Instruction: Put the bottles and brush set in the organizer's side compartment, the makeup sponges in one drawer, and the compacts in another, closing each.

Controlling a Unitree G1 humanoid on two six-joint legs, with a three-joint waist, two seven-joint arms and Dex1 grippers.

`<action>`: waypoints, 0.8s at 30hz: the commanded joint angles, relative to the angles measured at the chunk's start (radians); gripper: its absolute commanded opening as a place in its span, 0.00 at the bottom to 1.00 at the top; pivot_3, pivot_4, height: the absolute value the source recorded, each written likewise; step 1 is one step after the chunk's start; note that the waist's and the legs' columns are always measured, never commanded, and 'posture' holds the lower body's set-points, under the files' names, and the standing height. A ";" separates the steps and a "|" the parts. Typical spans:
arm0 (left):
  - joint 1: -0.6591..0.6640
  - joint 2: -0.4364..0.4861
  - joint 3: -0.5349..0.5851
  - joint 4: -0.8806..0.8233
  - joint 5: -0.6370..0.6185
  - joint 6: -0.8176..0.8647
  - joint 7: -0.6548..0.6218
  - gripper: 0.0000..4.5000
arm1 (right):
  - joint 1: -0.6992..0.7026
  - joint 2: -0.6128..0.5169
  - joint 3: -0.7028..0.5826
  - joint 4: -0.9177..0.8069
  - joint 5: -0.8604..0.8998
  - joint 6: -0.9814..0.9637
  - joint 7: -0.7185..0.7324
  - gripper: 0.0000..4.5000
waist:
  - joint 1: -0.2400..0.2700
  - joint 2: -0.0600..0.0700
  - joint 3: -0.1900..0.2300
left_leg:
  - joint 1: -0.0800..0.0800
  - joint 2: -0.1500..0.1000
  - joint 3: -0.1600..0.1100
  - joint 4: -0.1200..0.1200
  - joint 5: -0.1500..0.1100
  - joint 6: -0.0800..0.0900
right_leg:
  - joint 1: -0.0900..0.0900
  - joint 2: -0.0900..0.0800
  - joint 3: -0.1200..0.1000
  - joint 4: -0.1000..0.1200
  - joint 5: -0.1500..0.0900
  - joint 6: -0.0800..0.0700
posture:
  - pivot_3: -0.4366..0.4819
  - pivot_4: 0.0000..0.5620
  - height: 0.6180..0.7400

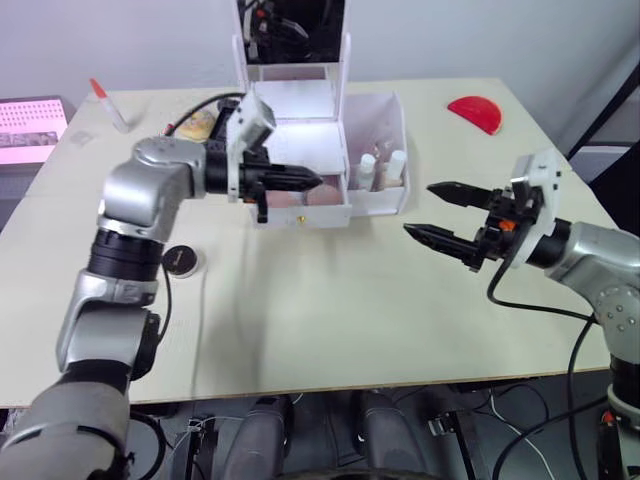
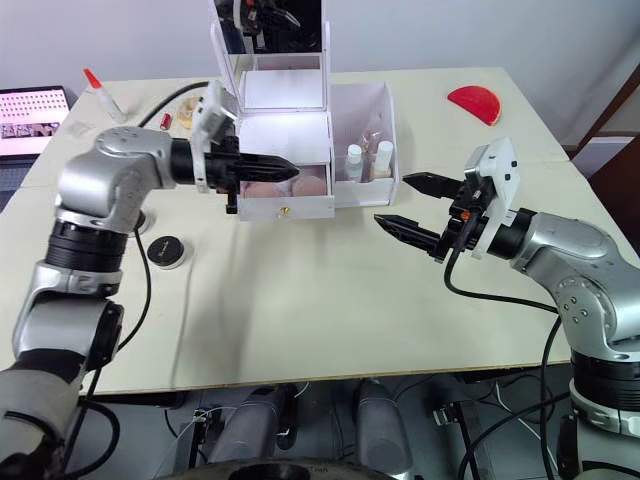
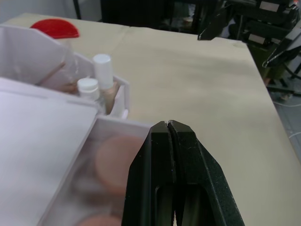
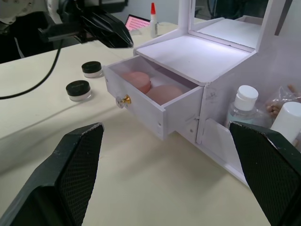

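The white organizer (image 2: pixel 285 125) with its upright mirror (image 2: pixel 268 25) stands at the back middle of the table. One gold-knobbed drawer (image 4: pixel 141 106) is pulled out, and two pink makeup sponges (image 4: pixel 139 80) (image 4: pixel 164 93) lie in it. My left gripper (image 2: pixel 295 172) is shut and empty, hovering just over that open drawer. Two white-capped bottles (image 2: pixel 353 160) (image 2: pixel 384 155) stand in the side compartment (image 2: pixel 390 110), with a clear packet (image 4: pixel 282 96) behind them that looks like the brush set. Two black-lidded compacts (image 4: pixel 92 68) (image 4: pixel 78 89) sit on the table left of the organizer. My right gripper (image 2: pixel 395 200) is open and empty, right of the drawer.
A red half-round object (image 2: pixel 475 103) lies at the back right. A red-capped tube (image 2: pixel 102 92) and a pink panel (image 2: pixel 30 110) are at the back left. A yellowish roll (image 1: pixel 195 123) lies beside the organizer's left side.
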 commanded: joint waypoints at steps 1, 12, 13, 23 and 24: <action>0.033 0.069 0.090 -0.079 -0.084 0.054 -0.042 0.01 | -0.008 -0.010 -0.030 -0.016 0.010 -0.014 0.002 1.00 | 0.000 0.000 0.000 | 0.000 0.000 0.000 0.000 0.000 0.000 | 0.000 0.000 0.000 0.000 0.000 0.000 | 0.48 0.27 0.97; 0.357 0.346 0.281 -0.301 -0.214 0.119 -0.117 0.31 | 0.147 -0.153 -0.196 0.071 -0.047 -0.059 0.112 1.00 | 0.004 0.000 0.000 | 0.000 0.000 0.000 0.000 0.000 0.000 | 0.001 -0.001 0.000 -0.001 -0.002 -0.004 | 0.48 0.27 0.97; 0.399 0.365 0.300 -0.325 -0.220 0.122 -0.114 0.41 | 0.169 -0.170 -0.218 0.092 -0.058 -0.072 0.129 1.00 | 0.004 0.000 0.000 | 0.000 0.000 0.001 0.000 0.000 0.000 | 0.001 -0.002 0.000 -0.002 -0.002 -0.004 | 0.48 0.27 0.97; 0.648 0.395 0.441 -0.434 -0.244 0.101 -0.011 0.99 | 0.289 -0.196 -0.304 0.223 -0.129 -0.171 0.208 1.00 | 0.003 0.000 0.000 | 0.002 0.001 0.003 -0.001 0.000 0.000 | 0.001 -0.003 0.001 -0.002 -0.002 -0.005 | 0.48 0.27 0.97; 0.666 0.395 0.452 -0.444 -0.248 0.102 -0.004 0.99 | 0.289 -0.194 -0.302 0.232 -0.134 -0.180 0.209 1.00 | 0.003 0.000 0.000 | 0.002 0.001 0.003 -0.001 0.000 0.000 | 0.001 -0.003 0.001 -0.002 -0.002 -0.005 | 0.48 0.27 0.97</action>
